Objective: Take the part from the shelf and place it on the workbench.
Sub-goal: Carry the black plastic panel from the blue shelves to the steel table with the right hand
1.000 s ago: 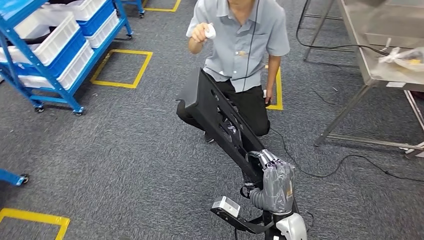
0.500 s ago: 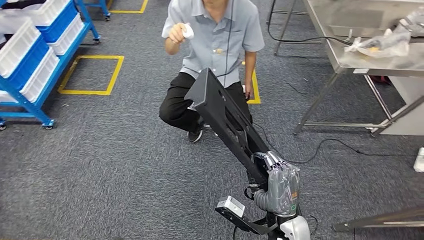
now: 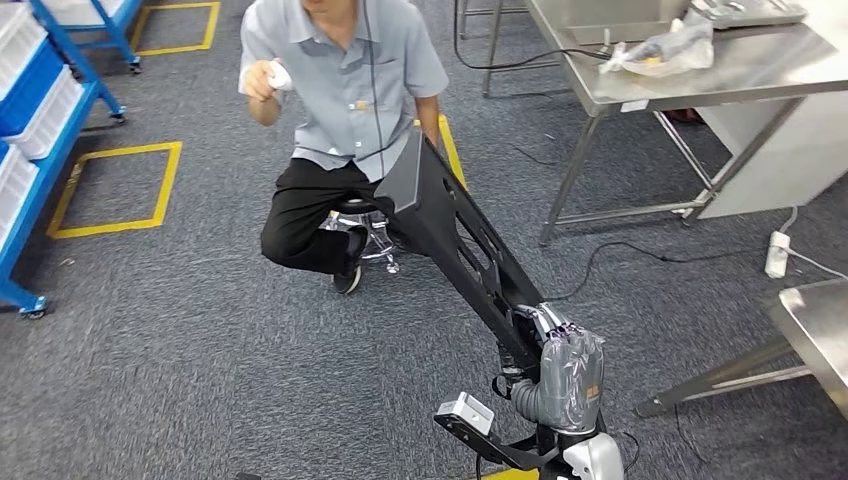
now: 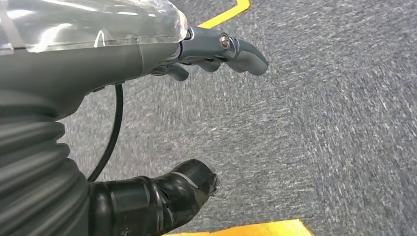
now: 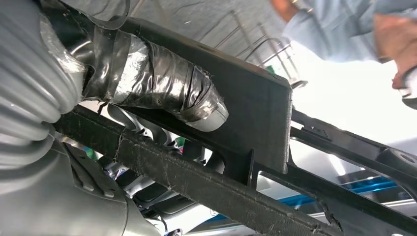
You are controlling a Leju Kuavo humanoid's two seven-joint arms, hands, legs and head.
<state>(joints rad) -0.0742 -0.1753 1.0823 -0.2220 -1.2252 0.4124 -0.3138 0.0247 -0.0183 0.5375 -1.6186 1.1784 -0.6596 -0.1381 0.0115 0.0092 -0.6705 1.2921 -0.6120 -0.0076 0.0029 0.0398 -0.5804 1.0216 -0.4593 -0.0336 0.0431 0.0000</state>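
The part point(image 3: 455, 235) is a long black frame with cut-outs, slanting up and away from my right hand point(image 3: 565, 365), which grips its near end. In the right wrist view my taped thumb point(image 5: 162, 83) presses on the part's flat black plate point(image 5: 255, 113), with its bars running past. A steel workbench point(image 3: 700, 75) stands at the far right, with a plastic bag point(image 3: 660, 48) on its top. My left hand point(image 4: 98, 64) hangs over grey carpet, fingers and thumb apart, holding nothing.
A person point(image 3: 345, 80) sits on a stool point(image 3: 370, 225) just beyond the part's far end, holding a small white object. The blue shelf point(image 3: 40, 100) with white bins is at the left edge. A second steel surface point(image 3: 815, 325) is near right. Cables and a power strip point(image 3: 777, 253) lie on the carpet.
The whole view has swung right: the shelf slid towards the left edge and the steel tables came further in. My right hand still grips the part the same way.
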